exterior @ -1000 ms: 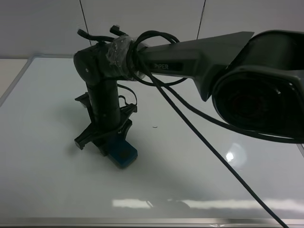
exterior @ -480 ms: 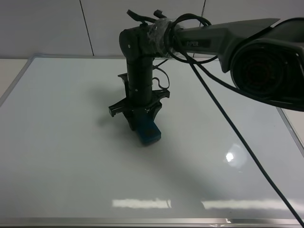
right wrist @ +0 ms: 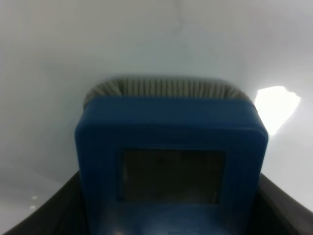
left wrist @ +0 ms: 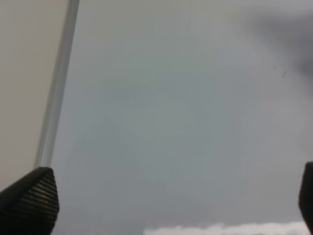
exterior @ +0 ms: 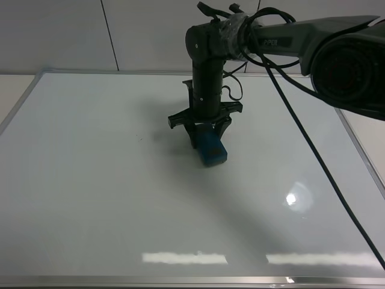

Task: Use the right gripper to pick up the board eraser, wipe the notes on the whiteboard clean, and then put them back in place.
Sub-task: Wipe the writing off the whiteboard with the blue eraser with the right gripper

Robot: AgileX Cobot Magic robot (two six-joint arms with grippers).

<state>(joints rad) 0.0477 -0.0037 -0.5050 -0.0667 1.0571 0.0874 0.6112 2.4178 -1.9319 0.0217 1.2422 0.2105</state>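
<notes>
My right gripper (exterior: pixel 205 138) reaches in from the upper right and points down at the whiteboard (exterior: pixel 90 180). It is shut on the teal-blue board eraser (exterior: pixel 211 151), whose lower face rests on the board right of the middle. In the right wrist view the eraser (right wrist: pixel 171 156) fills the middle of the frame with its blue back (right wrist: pixel 166 88) against the white surface, and a dark finger (right wrist: pixel 58 220) is on either side. No marker scribble shows; only a tiny dark speck (exterior: pixel 137 139) lies left of the gripper. My left gripper (left wrist: pixel 168 203) is open above the board and out of the high view.
The board's silver frame (exterior: pixel 180 281) runs along the near edge and also shows in the left wrist view (left wrist: pixel 58 83). A black cable (exterior: pixel 313 150) trails from the right arm across the board's right half. A pale wall (exterior: pixel 60 36) stands behind.
My right gripper has slid the eraser from the board's near left to the right and farther back. A small black mark near the middle no longer shows.
</notes>
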